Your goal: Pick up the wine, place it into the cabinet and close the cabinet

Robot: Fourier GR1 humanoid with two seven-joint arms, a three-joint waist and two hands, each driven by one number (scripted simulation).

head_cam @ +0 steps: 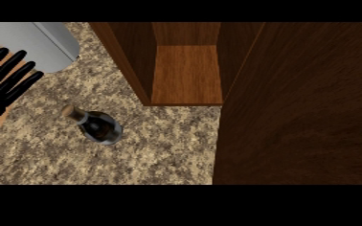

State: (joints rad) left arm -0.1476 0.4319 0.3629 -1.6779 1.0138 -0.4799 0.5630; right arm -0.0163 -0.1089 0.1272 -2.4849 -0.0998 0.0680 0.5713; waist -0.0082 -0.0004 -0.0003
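A speckled tan stone counter (92, 165) spreads beneath my head view, and the largest thing on it is the dark wooden cabinet (187, 72), which fills the right and upper middle. Its door (290, 110) stands open, the broad brown panel covering the whole right side of the view from top to bottom. Inside, a bare lighter-wood shelf (187, 74) shows between the cabinet's dark side walls. At the upper left sits a grey metal object (46, 43) with a rounded corner; I cannot tell what it is. My left hand (16, 76) shows at the left edge just below that object, its black fingers straight, spread apart and holding nothing. The wine bottle (99, 124) stands upright on the counter, seen from above, cork uppermost, left of the cabinet's opening and a little in front of it, apart from my hand and from the cabinet.
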